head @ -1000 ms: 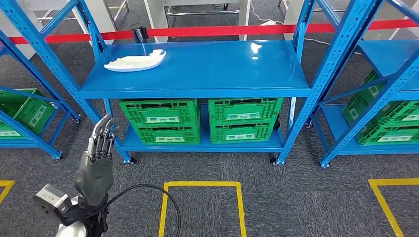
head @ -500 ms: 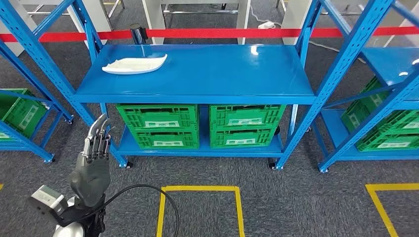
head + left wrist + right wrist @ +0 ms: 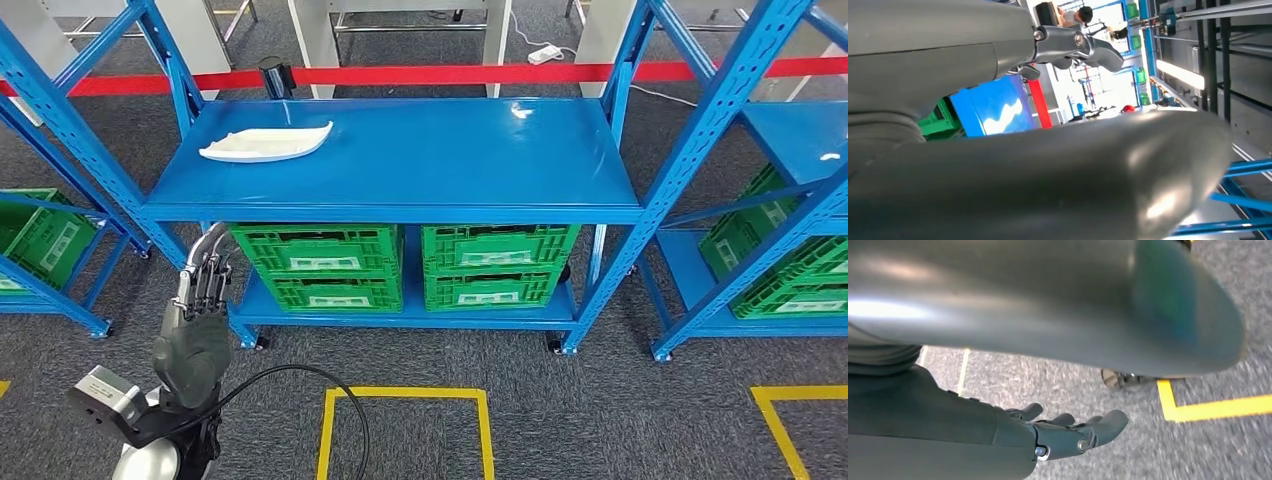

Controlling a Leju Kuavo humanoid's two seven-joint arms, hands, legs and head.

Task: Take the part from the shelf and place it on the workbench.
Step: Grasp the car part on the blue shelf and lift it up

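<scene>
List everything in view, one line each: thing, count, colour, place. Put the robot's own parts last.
part: one, white, on the top shelf board, toward its left rear corner.
shelf: one central, blue, with further blue racks at each side.
crates: four, green, stacked two by two on the lower shelf board; more green crates in the side racks.
barrier tape: one, red, stretched behind the shelf.
barrier post: one, black, behind the shelf near the part.
floor markings: yellow lines on the grey carpet in front of the shelf.
left hand: one, dark grey, raised below the shelf's left front corner, holding nothing, fingers straight.
right hand: one, dark grey, hanging over the carpet, holding nothing.
</scene>
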